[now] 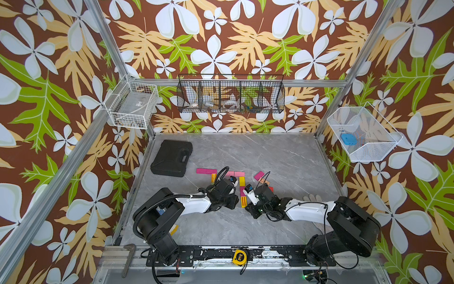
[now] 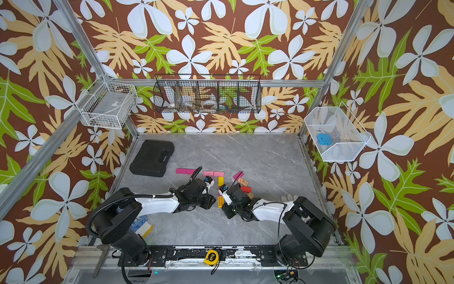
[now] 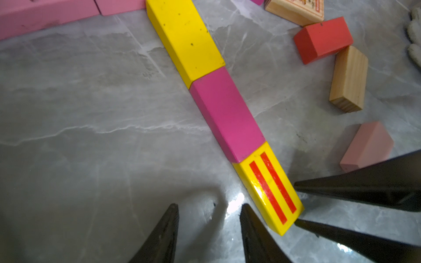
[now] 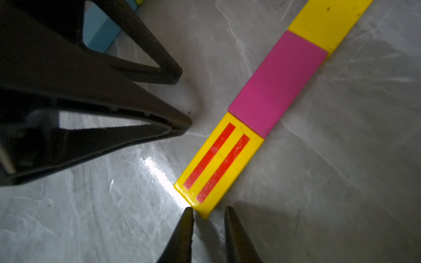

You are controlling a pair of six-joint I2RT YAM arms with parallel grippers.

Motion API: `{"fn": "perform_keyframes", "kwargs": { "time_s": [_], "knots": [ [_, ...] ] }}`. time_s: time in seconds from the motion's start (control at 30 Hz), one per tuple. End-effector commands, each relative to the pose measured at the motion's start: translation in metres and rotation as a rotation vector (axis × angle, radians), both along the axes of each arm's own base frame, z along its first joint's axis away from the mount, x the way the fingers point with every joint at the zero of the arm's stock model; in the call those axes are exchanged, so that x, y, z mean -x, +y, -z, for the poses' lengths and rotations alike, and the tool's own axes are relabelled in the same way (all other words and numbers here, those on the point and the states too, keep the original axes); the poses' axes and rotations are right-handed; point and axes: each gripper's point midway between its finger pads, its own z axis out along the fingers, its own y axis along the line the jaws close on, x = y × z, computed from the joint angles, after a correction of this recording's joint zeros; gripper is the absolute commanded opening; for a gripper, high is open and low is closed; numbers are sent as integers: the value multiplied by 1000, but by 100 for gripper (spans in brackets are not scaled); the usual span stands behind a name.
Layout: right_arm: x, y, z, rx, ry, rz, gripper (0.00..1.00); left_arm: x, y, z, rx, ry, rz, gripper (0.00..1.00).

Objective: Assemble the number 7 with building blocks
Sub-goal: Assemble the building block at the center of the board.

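Note:
Building blocks lie flat in a 7 shape. Pink blocks (image 3: 45,16) make the top bar. A stem runs down from it: a plain yellow block (image 3: 189,38), a magenta block (image 3: 225,113), then a yellow block with red stripes (image 3: 271,186), also seen in a top view (image 1: 243,202). My left gripper (image 3: 208,209) is open beside the striped block's end, nothing between its fingers. My right gripper (image 4: 209,211) stands narrowly open at that end, with only the block's corner between its tips. In the right wrist view the left gripper (image 4: 184,99) sits on the block's other side.
Loose blocks lie right of the stem: red (image 3: 323,38), plain wood (image 3: 348,78), pale pink (image 3: 366,145), printed wood (image 3: 296,11). A magenta block (image 1: 206,171) lies left of the bar. There is also a black case (image 1: 172,158), a white glove (image 1: 313,198) and a yellow tape measure (image 1: 239,257).

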Motion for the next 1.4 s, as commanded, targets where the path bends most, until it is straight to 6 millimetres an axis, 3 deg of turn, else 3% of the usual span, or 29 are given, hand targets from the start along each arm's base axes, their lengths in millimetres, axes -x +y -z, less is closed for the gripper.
{"fn": "perform_keyframes", "kwargs": {
  "time_s": [0.0,0.93,1.13,1.37],
  "knots": [
    [8,-13,12,63,45,17,25,2,1,2,-4,12,-4,47],
    [14,-7,11,43,63,-25,27,-4,-2,-4,0,-6,-14,44],
    [4,-7,-16,44,-9,-31,29,-16,-1,-30,18,-65,-63,41],
    [-33,-17,-54,52,-94,55,31,-51,6,-55,20,-94,-171,31]
  ]
}}
